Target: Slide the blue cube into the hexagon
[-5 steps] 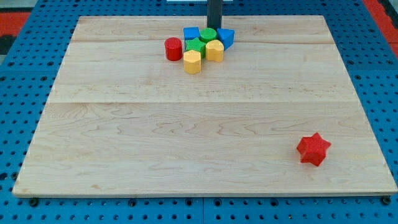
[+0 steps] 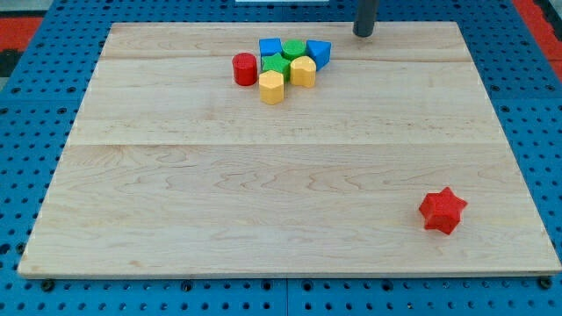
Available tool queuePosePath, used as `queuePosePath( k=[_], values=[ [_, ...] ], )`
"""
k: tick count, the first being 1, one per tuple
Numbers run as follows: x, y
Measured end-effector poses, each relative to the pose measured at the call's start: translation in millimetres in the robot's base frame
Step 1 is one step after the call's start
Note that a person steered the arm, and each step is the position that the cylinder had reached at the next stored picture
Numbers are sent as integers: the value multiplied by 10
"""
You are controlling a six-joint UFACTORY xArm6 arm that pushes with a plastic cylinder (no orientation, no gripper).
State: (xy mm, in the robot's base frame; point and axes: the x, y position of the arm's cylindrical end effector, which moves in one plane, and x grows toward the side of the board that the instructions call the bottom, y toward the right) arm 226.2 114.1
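Note:
A tight cluster of blocks sits near the view's top centre on the wooden board point(image 2: 263, 193). The blue cube point(image 2: 270, 46) is at its top left, and the yellow hexagon point(image 2: 271, 87) is at its bottom. Between them lies a green star-like block point(image 2: 276, 64). My tip point(image 2: 363, 33) stands near the board's top edge, to the right of the cluster and clear of every block. It is roughly 50 px right of a second blue block point(image 2: 320, 53).
A green cylinder point(image 2: 293, 48) and a second yellow block point(image 2: 303, 71) are also in the cluster. A red cylinder point(image 2: 245, 68) sits at its left. A red star point(image 2: 442, 211) lies alone at the lower right. Blue pegboard surrounds the board.
My tip has moved to the right, from just behind the green cylinder to a spot right of the cluster. No block has visibly moved.

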Motion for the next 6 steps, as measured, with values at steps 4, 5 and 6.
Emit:
queuePosePath(
  k=[4,5,6],
  values=[
    [564,-955],
    [1066,-1198],
    [1250,-1196]
  ],
)
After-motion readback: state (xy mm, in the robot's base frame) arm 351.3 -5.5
